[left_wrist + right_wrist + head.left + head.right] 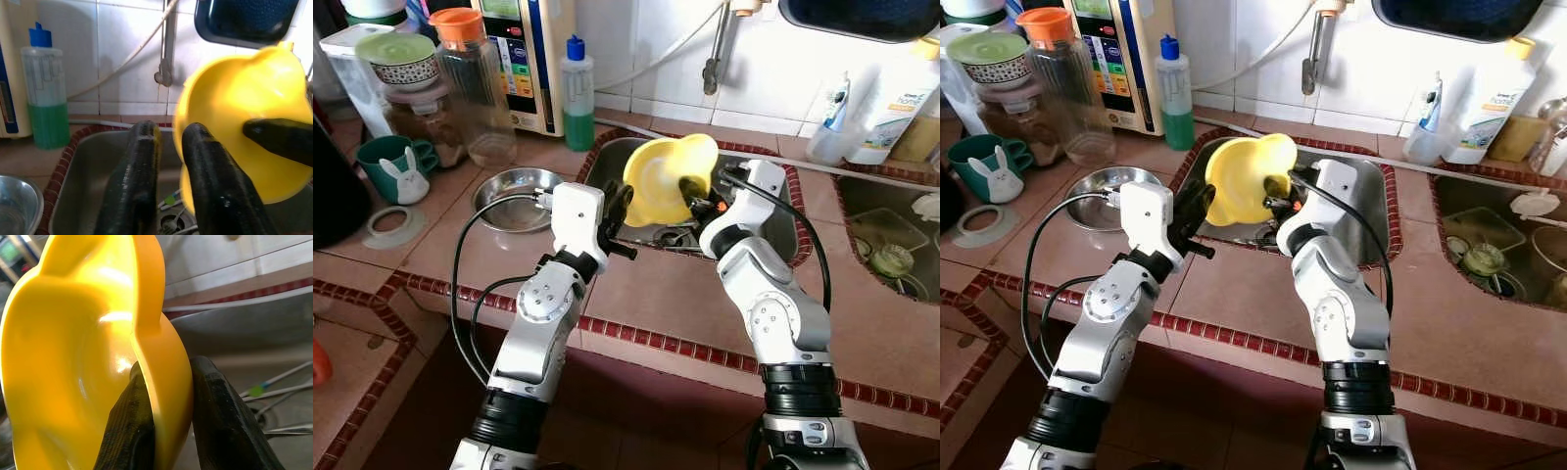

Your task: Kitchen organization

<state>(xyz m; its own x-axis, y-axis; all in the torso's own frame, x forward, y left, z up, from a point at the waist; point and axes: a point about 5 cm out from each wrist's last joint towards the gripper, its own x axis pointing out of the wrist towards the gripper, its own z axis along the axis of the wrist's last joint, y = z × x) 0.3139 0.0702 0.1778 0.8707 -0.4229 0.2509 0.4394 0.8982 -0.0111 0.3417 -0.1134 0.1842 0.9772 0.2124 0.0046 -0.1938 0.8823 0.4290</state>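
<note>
A yellow plastic bowl [658, 174] hangs tilted on its side above the steel sink [773, 230]. My right gripper [691, 192] is shut on its rim; in the right wrist view the rim [161, 367] sits pinched between the two fingers [132, 431]. My left gripper [619, 210] is right beside the bowl's left edge, over the sink's near left corner. Its fingers [139, 166] stand slightly apart with nothing between them, next to the bowl [244, 98].
Cutlery [672, 235] lies by the sink drain. A steel bowl [514, 198] sits on the counter to the left, with a green soap bottle [578, 98], jars [475, 88] and a teal mug [391, 164] behind. A second sink [891, 245] with dishes lies to the right.
</note>
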